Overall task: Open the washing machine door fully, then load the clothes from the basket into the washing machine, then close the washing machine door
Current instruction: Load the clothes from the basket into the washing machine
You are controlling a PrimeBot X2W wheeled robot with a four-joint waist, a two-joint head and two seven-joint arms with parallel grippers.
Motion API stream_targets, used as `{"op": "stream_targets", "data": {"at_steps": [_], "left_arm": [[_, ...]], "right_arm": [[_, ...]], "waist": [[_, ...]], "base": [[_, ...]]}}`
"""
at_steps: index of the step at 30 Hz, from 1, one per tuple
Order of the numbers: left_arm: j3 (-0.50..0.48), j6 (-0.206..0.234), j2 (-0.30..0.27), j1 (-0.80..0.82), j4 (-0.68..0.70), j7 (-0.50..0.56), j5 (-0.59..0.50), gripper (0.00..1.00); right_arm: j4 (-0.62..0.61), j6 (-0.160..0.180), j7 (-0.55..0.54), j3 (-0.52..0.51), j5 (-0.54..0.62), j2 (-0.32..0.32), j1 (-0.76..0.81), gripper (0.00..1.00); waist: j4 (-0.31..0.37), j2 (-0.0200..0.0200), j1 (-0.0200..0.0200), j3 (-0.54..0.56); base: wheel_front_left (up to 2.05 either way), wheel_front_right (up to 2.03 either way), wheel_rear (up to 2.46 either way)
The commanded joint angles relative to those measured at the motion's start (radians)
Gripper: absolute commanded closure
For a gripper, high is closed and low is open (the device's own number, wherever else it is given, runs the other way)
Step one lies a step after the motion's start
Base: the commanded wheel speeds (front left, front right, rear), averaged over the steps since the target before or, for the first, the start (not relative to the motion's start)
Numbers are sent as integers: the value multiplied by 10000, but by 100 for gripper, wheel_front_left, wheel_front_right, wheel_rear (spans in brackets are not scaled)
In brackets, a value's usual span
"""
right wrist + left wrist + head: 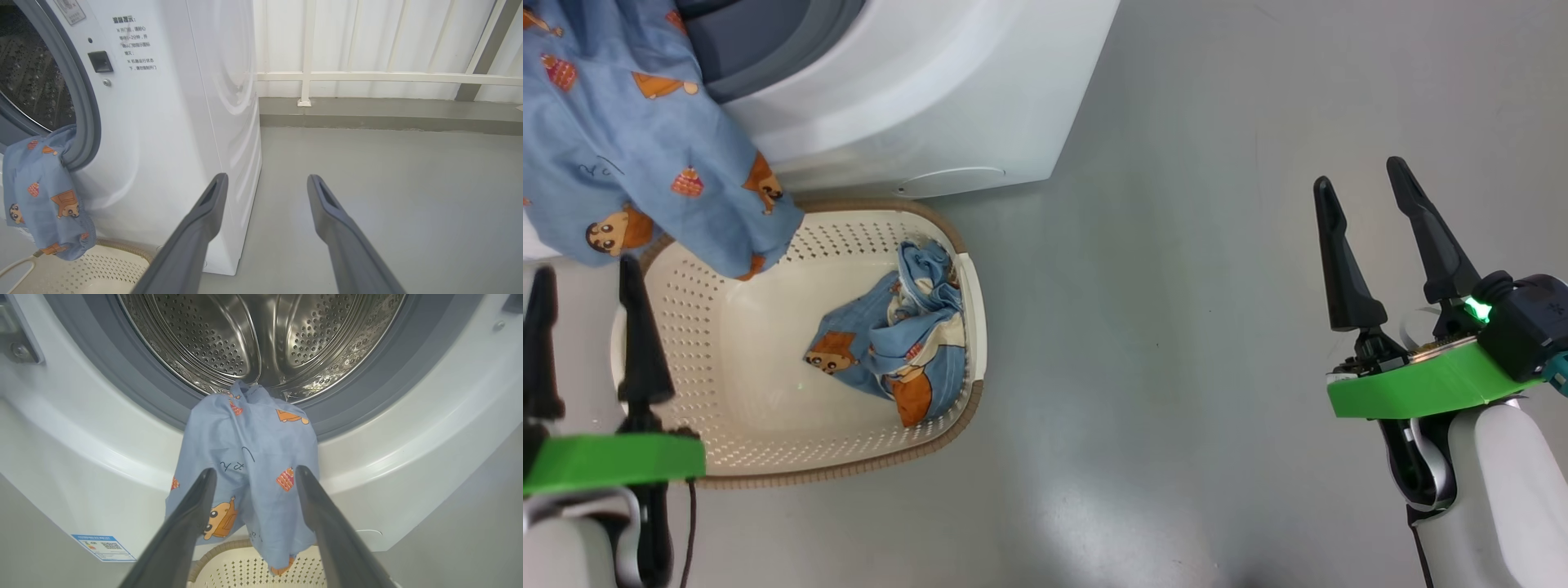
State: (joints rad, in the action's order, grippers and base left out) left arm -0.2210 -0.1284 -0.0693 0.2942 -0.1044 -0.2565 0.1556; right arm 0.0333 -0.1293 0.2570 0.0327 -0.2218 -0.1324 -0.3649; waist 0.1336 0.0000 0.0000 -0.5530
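While clothes piece (249,457) hangs off washer seal (135,388), L gripper (255,473) & R gripper (265,179) gape wide, both empty.

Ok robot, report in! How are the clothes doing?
Left gripper, right gripper open, empty. One cloth hangs out over the seal, above basket. Second cloth in basket. Nothing blocking.

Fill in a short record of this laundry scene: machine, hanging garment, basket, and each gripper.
washing machine: white front-loader, opening uncovered, steel drum visible
hanging garment: light-blue bear print, draped over the grey seal, dangling above the basket
basket: cream, perforated, on the floor before the machine; one crumpled bear-print cloth inside
left gripper: open, empty, facing the hanging garment
right gripper: open, empty, over grey floor
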Motion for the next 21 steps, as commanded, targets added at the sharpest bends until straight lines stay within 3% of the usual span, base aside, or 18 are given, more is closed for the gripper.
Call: {"op": "stream_targets", "data": {"at_steps": [1, 10, 21], "left_arm": [[-407, -23, -126, -363, 377, -53, -32, 0], [-120, -23, 37, -398, -223, -53, 324, 0], [839, -23, -499, 1010, -2374, -53, 988, 0]], "right_arm": [[-241, -14, 48, 165, 89, -52, 254, 0], [-253, -14, 48, 131, 110, -27, 206, 0], [-229, -14, 48, 184, 131, 110, 143, 0]], "waist": [[5, 0, 0, -9], [-16, 0, 0, -92], [41, 0, 0, -281]], "base": [[0, 0, 0], [0, 0, 0], [0, 0, 0]]}}
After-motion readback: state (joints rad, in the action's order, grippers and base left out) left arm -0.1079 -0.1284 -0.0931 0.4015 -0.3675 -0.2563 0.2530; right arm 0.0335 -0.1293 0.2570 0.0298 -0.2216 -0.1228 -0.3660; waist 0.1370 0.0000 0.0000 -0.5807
